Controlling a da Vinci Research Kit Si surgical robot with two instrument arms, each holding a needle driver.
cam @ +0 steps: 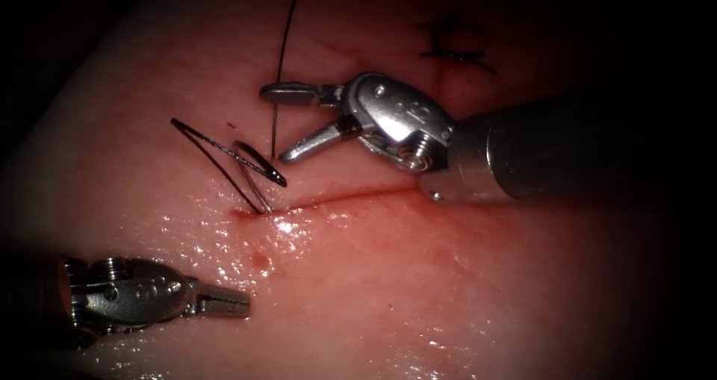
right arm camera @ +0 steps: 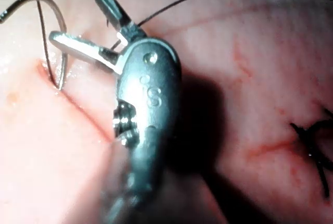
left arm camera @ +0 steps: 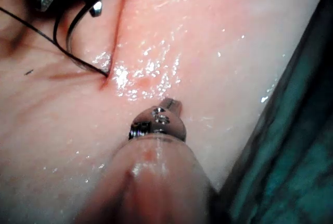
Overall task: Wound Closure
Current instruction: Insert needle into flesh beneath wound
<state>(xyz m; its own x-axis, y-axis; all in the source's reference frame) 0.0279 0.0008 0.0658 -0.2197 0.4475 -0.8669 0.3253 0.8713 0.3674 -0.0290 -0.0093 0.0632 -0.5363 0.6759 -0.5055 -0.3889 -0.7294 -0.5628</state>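
Wet tissue (cam: 388, 290), needle (cam: 258, 172) in cut (cam: 336, 198), both hands empty, right hand (cam: 287, 122) open

A: How many tools are there?
B: Two needle drivers: the right arm's tool (cam: 280, 122), jaws spread and holding nothing, and the left arm's tool (cam: 224, 301), jaws together and holding nothing.

A: Needles?
B: One curved needle (cam: 250, 172), free of both tools, one end set in the tissue (cam: 463, 290) at the left end of the cut (cam: 340, 198).

A: Thread?
B: One long thread (cam: 284, 59) running up and away from the needle.

A: Finished stitches?
B: One dark stitch (cam: 452, 50), above the right arm's tool.

A: Cuts in the tissue?
B: One, with one smear of red fluid (cam: 243, 214) at its left end.
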